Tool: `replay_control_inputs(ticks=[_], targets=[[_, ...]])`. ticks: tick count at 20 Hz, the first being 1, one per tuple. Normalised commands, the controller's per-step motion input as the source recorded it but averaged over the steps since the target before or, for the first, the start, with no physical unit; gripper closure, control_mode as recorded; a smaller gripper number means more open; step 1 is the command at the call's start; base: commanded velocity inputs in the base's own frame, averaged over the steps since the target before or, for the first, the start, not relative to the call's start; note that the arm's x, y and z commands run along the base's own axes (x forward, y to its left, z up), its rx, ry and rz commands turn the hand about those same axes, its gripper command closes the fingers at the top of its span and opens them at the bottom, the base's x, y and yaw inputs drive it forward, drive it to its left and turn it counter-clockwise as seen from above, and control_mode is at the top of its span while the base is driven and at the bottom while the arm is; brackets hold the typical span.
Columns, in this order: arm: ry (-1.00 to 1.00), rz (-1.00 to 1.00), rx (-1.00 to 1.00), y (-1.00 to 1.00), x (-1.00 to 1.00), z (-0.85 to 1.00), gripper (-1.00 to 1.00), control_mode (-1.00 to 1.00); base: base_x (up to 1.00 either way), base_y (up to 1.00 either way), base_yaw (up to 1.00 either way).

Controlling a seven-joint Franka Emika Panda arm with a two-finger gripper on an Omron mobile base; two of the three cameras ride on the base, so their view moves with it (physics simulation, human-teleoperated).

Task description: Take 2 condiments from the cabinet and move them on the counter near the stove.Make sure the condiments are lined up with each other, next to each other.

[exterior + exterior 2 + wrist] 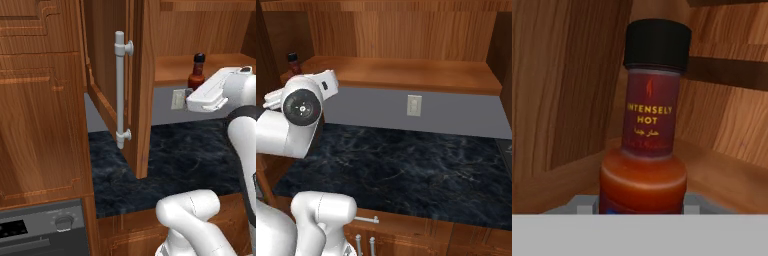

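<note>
The cabinet [150,45] of reddish-brown grained wood is the biggest thing here: the left base view shows its panelled door [107,85] swung open, edge-on, with a long grey bar handle [120,90] on two round mounts, while the right base view shows the wide plank shelf [406,72] and plank back wall. Below lies the counter [401,165], a glossy blue-black stone veined in pale marbling, backed by a flat grey wall with a small cream outlet plate [414,105]. The left base view alone takes in a dark oven front with a round knob [64,222] at lower left. The sauce bottle [646,125] is held upright in the air just in front of the shelf near its left end; from the base cameras it is a small dark red shape with a black cap, but the hand view reads its label, "INTENSELY HOT", a ribbed black cap, narrow neck and rounded orange-red shoulder. The gripper [192,97] is at the bottle's body, its grey fingers [584,207] flanking the base on both sides, clamped on it.
</note>
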Motion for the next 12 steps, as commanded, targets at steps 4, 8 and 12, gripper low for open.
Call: replay_control_inputs(ticks=[4,8,12], targets=[[0.00,0.00,0.00,0.00,-0.66,-0.12,1.00,-1.00,0.00,0.00,0.00],[-0.03,0.00,0.00,-0.05,-0.38,-0.16,1.00,-1.00,0.00,0.00,0.00],[-0.02,0.00,0.00,-0.14,-0.19,-0.20,1.00,-1.00,0.00,0.00,0.00]])
